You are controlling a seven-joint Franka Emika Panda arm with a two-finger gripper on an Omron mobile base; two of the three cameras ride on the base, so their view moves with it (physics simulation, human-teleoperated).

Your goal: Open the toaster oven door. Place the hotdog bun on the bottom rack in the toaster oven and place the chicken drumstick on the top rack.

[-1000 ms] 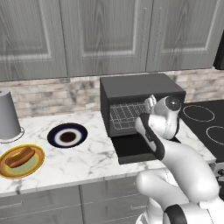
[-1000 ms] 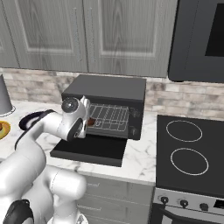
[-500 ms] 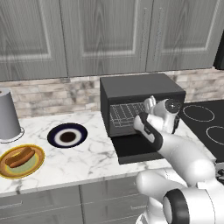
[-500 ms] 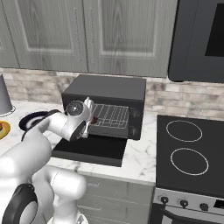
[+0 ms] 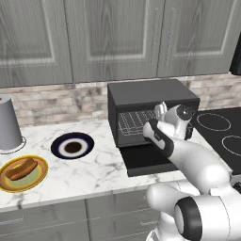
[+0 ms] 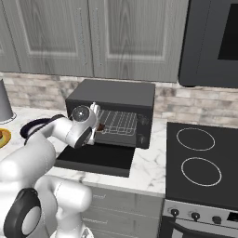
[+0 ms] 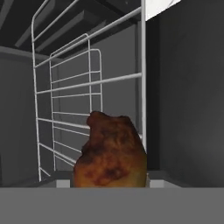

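With the toaster oven door (image 5: 148,160) lying open, the tool (image 5: 161,113) is pinching the chicken drumstick (image 7: 110,153) beside the top rack (image 7: 87,83), while the hotdog bun (image 5: 21,169) is waiting far to the left of it.

Base views look forward and down from behind-left and behind-right, sharing the toaster oven (image 5: 153,113) (image 6: 111,114). Hand view sits close inside, facing rack wires.

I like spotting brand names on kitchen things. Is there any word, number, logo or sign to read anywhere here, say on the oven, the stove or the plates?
None: no readable text in any view.
The toaster oven has a plain black body, no brand or label.
The stove knobs carry no numbers I can make out; too small to tell.
The stovetop has plain white rings, not writing.
The plates and cabinet doors are unmarked.
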